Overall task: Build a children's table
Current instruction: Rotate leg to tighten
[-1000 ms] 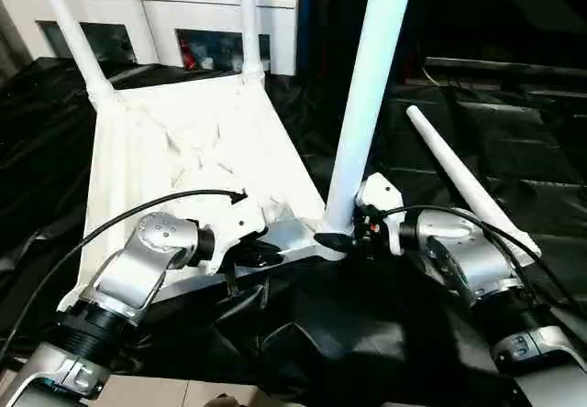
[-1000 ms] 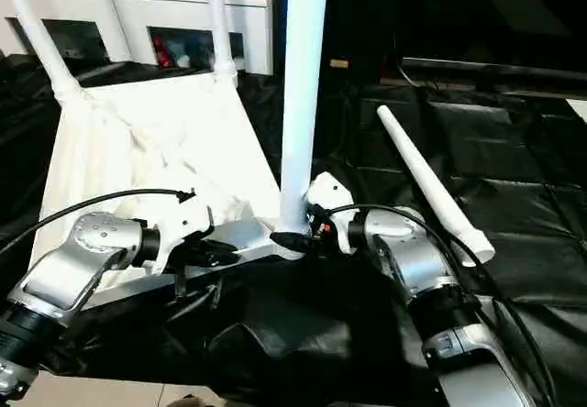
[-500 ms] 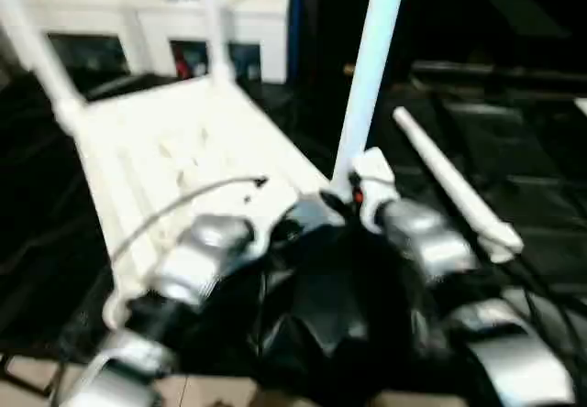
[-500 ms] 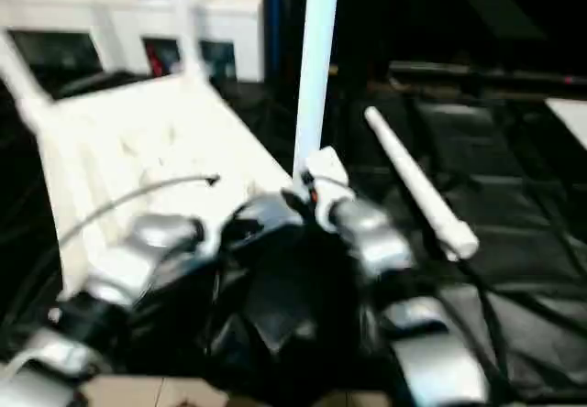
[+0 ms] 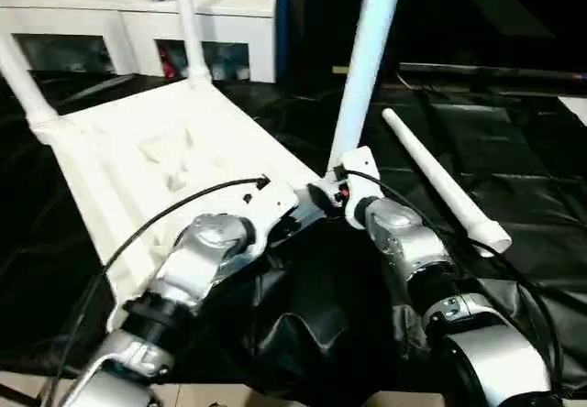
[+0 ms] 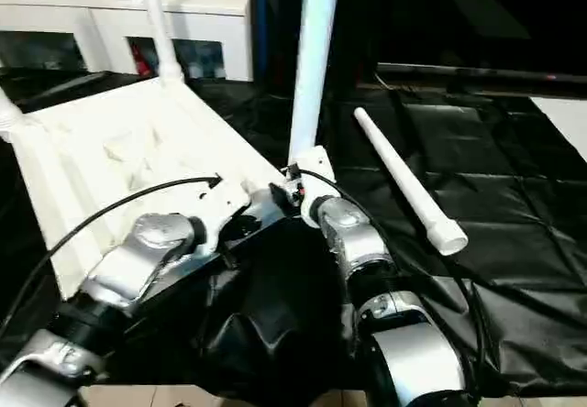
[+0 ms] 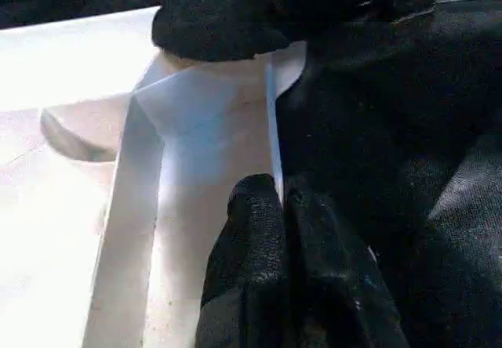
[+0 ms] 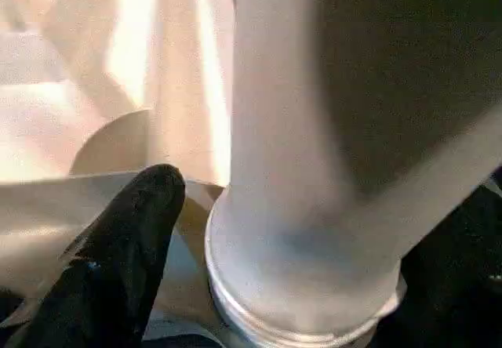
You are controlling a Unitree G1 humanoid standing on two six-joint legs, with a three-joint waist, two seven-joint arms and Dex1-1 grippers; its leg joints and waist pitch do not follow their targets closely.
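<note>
The children's table lies upside down: its white ribbed top rests on black cloth. Two legs stand in the far corners. A third leg stands upright in the near right corner socket. My right gripper is open around this leg's base, and its one visible finger stands a little apart from the tube. My left gripper is shut on the thin near rim of the top, close beside that corner. A loose fourth leg lies on the cloth to the right.
A white cabinet with glass doors stands behind the table top. Black cloth covers the floor, bunched into a heap between my forearms. Dark furniture stands at the back right.
The camera has moved, so the whole picture has shifted. Both grippers stay at the near right corner, and the third leg still stands upright there.
</note>
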